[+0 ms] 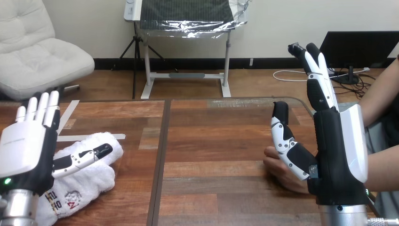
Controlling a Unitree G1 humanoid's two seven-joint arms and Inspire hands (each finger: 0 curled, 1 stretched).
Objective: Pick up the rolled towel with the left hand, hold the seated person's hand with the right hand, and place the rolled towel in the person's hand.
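A white rolled towel (89, 172) lies on the wooden table (211, 136) at the near left. My left hand (26, 150) hovers over its left part, fingers straight and pointing away, thumb stretched across the towel's top. My right hand (329, 141) stands upright at the near right, fingers straight up, thumb out to the left. The person's hand (280, 169) rests on the table just behind and left of my right palm, partly hidden by it; no finger of mine is curled round it.
The person's forearm (381, 99) comes in from the right edge behind my right hand. A dark seam (162, 150) runs down the table's middle. White tape strips (70, 113) lie on the table beyond the towel.
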